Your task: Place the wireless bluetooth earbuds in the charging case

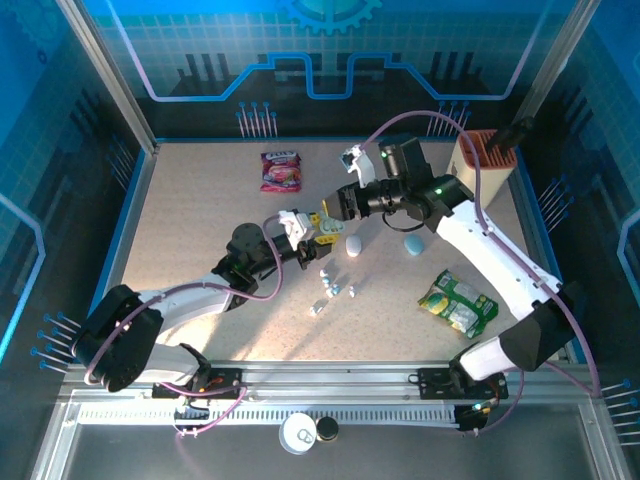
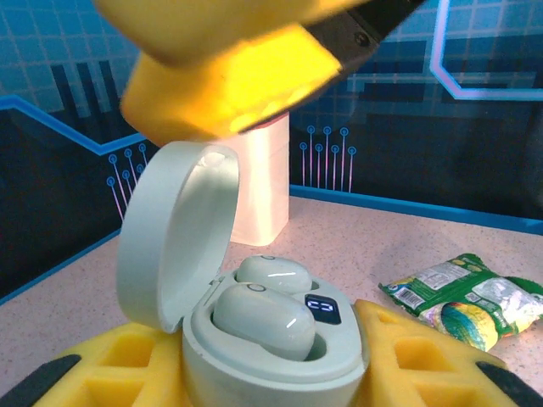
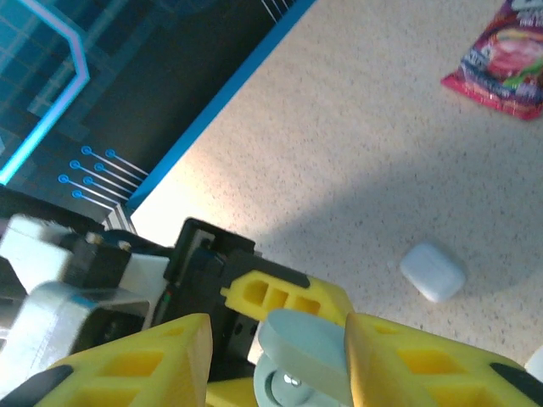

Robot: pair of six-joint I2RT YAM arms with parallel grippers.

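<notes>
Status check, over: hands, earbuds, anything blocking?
Left hand shut on open charging case. Right hand part open, above its lid. Two earbuds seated; loose earbuds on table.

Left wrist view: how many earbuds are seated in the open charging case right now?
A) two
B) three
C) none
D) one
A: two pale earbuds sit side by side in the wells of the charging case, with its lid hinged up.
</notes>
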